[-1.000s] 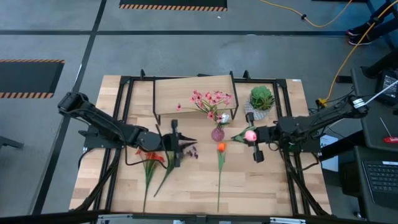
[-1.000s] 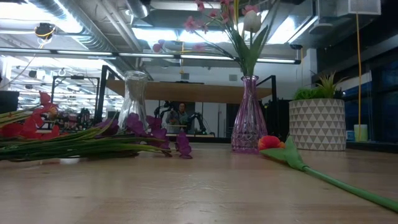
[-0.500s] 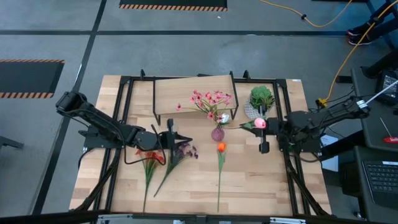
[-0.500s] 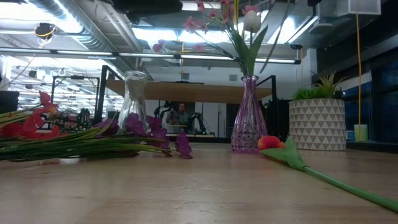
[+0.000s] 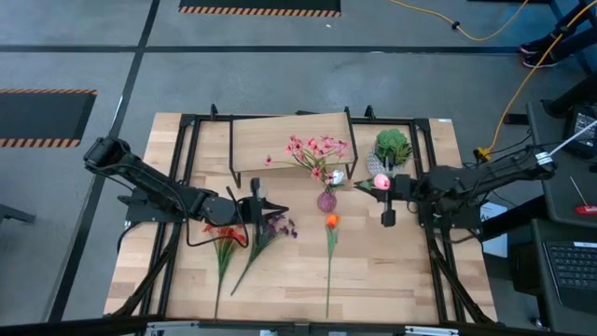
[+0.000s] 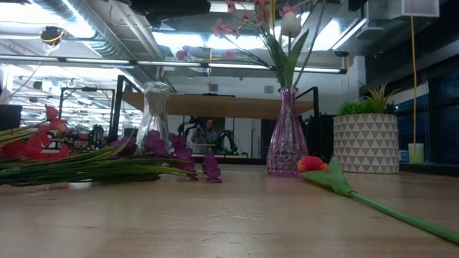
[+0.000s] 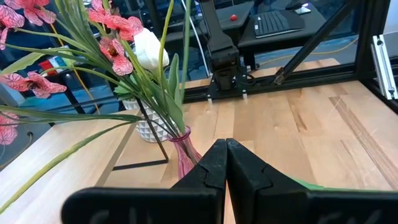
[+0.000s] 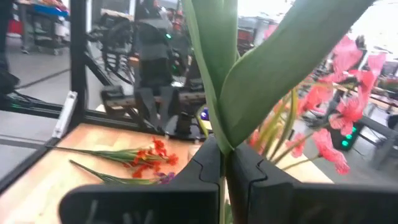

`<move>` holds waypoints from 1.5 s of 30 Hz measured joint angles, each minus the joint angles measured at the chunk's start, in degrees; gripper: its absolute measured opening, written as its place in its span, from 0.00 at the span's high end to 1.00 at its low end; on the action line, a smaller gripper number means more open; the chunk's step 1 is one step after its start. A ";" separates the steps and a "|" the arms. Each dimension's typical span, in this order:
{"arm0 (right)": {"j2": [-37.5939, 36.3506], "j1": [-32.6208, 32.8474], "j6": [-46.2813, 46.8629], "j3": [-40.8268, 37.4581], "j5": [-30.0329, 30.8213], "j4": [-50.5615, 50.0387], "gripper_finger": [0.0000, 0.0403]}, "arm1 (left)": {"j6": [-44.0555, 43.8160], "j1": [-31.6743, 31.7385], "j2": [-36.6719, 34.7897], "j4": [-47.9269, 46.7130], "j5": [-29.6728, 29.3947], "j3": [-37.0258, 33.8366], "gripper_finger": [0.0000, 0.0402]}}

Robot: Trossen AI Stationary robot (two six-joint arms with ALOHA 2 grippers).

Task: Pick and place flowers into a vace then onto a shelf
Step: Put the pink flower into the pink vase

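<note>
Right gripper up over the table's right half, fingers pinched tight on a pink tulip, stem and broad green leaves rising straight out of the clamp in the right wrist view. Just right of the pink glass vase and near the round green plant in its white patterned pot. Already standing in that vase: a spray of pink blossoms and a white tulip, fanning toward the shelf.

Left gripper well up over the left half of the table, fingers pressed together on nothing, tips meeting in a closed point in the left wrist view. Close beside it, a clear glass vase, empty and upright.

Lying flat on the tabletop: a red flower and a purple flower, side by side at the left, stems running toward the near edge; from the low view, blossoms and stems bundled along the wood. An orange tulip just near of the pink vase, long stem stretched straight toward the near edge.

The shelf at the far side of the table, light board on black legs, bare on top.
</note>
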 joint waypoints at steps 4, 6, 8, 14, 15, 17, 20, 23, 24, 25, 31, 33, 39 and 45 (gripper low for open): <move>2.07 -1.84 1.00 0.00 -0.25 1.98 0.99 | 0.02 0.00 0.00 0.00 0.02 0.00 0.99; 2.69 -2.59 2.59 0.00 -1.50 2.06 0.99 | 0.02 0.00 0.00 -0.04 0.02 0.00 0.99; 3.00 -3.12 3.96 0.00 -1.99 2.09 0.99 | 0.02 0.00 0.00 -0.05 0.04 0.00 0.99; 3.20 -4.28 5.89 0.00 -2.01 1.64 0.99 | 0.02 0.00 0.00 -0.24 0.07 0.00 0.99; 3.30 -4.50 6.65 0.02 -2.02 1.33 0.99 | 0.02 0.01 0.00 -0.24 0.07 0.00 0.99; 4.16 -4.94 7.19 0.07 -2.12 1.28 0.99 | 0.02 0.00 0.00 -0.24 0.07 0.00 0.99; 6.55 -5.47 7.22 0.09 -2.16 1.74 0.99 | 0.02 0.00 0.02 -0.30 0.07 0.00 0.99; 9.10 -6.11 6.93 0.09 -2.15 2.94 0.99 | 0.02 0.00 0.02 -0.45 0.08 0.00 0.99; 9.78 -6.33 6.93 0.09 -2.15 3.37 0.99 | 0.02 0.00 0.02 -0.50 0.07 0.00 0.99; 10.31 -6.51 6.97 0.09 -2.15 3.58 0.99 | 0.03 0.01 0.04 -0.50 0.08 0.00 0.99; 12.57 -6.71 8.44 0.09 -2.15 3.59 0.99 | 0.02 0.00 0.04 -1.29 0.09 0.00 0.99; 13.54 -6.71 8.61 0.09 -2.15 3.57 0.99 | 0.04 0.00 0.04 -1.57 0.09 0.00 0.99; 16.45 -6.71 9.05 0.07 -2.12 3.85 0.99 | 0.04 0.02 0.05 -1.99 0.12 -0.67 0.99; 19.09 -6.69 8.38 0.07 -2.11 5.34 0.99 | 0.03 0.02 0.07 -1.84 0.20 -1.33 0.99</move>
